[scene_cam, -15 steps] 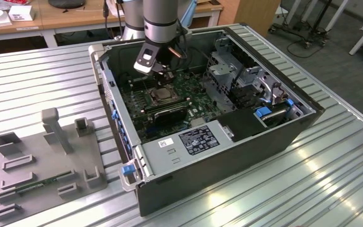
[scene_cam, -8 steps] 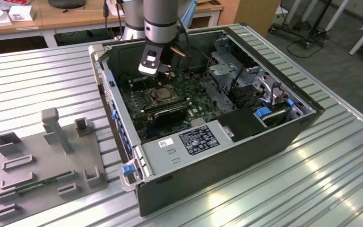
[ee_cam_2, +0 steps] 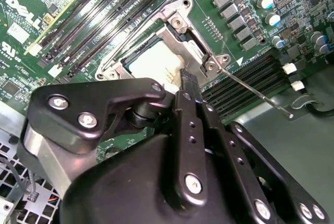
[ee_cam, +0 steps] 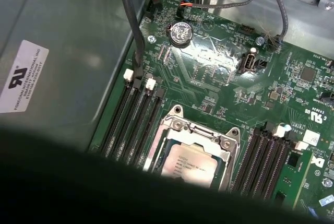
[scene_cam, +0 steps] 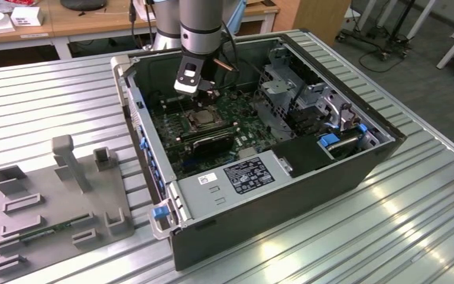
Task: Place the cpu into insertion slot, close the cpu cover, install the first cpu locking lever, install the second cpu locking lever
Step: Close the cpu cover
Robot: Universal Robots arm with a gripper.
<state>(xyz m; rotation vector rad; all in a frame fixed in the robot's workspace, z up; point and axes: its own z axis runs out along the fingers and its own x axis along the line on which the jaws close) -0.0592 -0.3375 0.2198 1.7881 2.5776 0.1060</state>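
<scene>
The cpu (ee_cam_2: 151, 62) lies flat in the insertion slot (ee_cam_2: 117, 67) on the green motherboard, its pale top facing up. The cpu cover (ee_cam_2: 190, 46), a silvery frame, lies down around it, and the chip shows through the cut-out. One thin locking lever (ee_cam_2: 255, 92) angles away from a socket corner over the black memory slots. My gripper (ee_cam_2: 187, 80) hangs just above the socket's edge, next to the cover. The first wrist view has the cpu (ee_cam: 190, 164) and cover (ee_cam: 201, 132) below the dark gripper body. In the exterior view the gripper (scene_cam: 191, 89) is over the socket (scene_cam: 201, 118) inside the open case.
Long black memory slots (ee_cam: 133, 125) flank the socket on both sides. Cables (ee_cam: 130, 20) run down the case wall beside the board. A metal drive cage (scene_cam: 290, 89) and power supply (scene_cam: 243, 174) crowd the case. A grey fixture tray (scene_cam: 54, 201) sits at the exterior view's left.
</scene>
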